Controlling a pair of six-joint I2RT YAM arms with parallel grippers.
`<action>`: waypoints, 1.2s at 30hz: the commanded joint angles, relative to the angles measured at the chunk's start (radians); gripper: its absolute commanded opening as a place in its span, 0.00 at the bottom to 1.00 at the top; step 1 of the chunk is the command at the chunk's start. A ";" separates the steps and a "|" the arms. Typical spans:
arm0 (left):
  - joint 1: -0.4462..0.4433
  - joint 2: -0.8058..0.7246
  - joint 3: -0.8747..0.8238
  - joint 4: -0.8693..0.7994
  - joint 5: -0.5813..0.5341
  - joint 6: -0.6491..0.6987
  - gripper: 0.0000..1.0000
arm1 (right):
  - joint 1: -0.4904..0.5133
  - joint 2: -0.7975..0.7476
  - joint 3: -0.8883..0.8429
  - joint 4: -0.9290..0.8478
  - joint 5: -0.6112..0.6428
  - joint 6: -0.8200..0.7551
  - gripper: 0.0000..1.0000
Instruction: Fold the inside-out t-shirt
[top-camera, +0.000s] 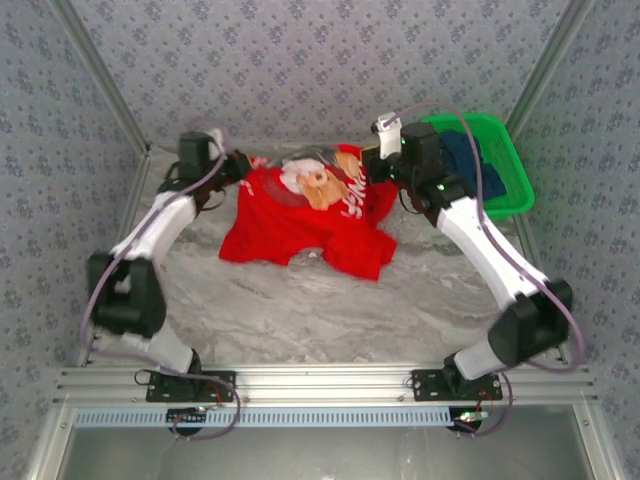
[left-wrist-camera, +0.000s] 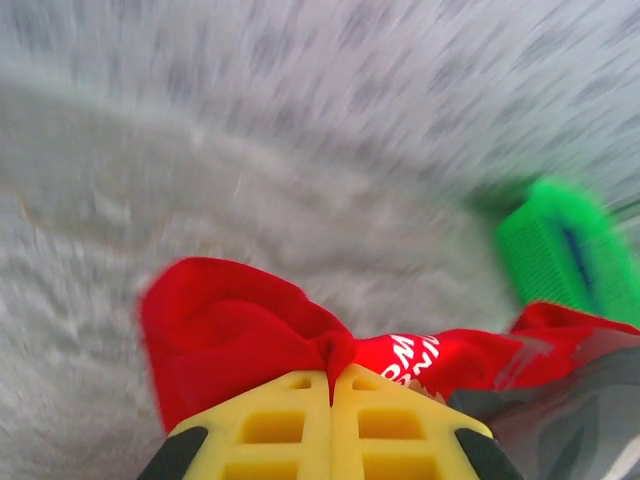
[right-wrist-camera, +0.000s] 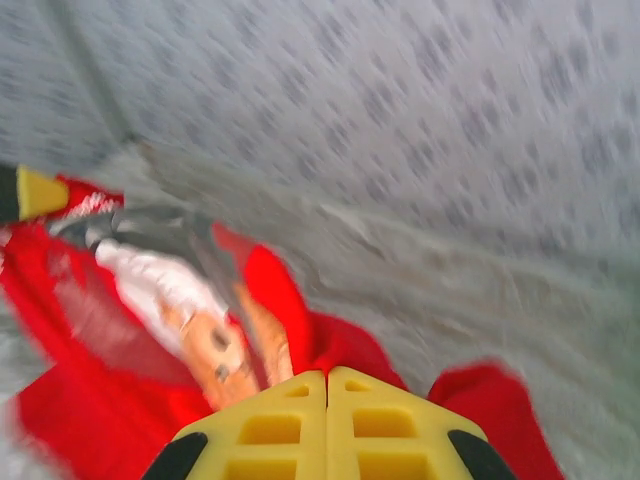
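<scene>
The bright red inside-out t-shirt (top-camera: 300, 222) hangs stretched between both arms near the back of the table, its cartoon print (top-camera: 318, 183) facing up and its lower part draping onto the surface. My left gripper (top-camera: 237, 166) is shut on the shirt's left top edge; in the left wrist view red cloth (left-wrist-camera: 240, 330) with white lettering (left-wrist-camera: 412, 358) bunches at the closed yellow fingers (left-wrist-camera: 290, 420). My right gripper (top-camera: 378, 165) is shut on the right top edge; the right wrist view has the print (right-wrist-camera: 200, 330) beside its closed fingers (right-wrist-camera: 370, 425).
A green basket (top-camera: 497, 165) holding a dark navy-blue garment (top-camera: 468, 157) stands at the back right, close to the right arm. Patterned walls enclose the marbled table (top-camera: 330, 310) on three sides. The near half of the table lies in front of the shirt.
</scene>
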 joint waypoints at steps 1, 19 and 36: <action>-0.012 -0.185 -0.171 0.077 -0.029 -0.041 0.00 | 0.126 -0.122 -0.087 -0.055 0.043 -0.153 0.00; -0.309 -0.363 -0.575 -0.134 -0.297 0.010 0.80 | 0.146 -0.211 -0.621 0.124 0.017 0.283 0.59; -0.285 -0.220 -0.512 -0.150 -0.274 -0.001 0.80 | 0.252 0.485 -0.129 0.044 0.193 0.021 0.63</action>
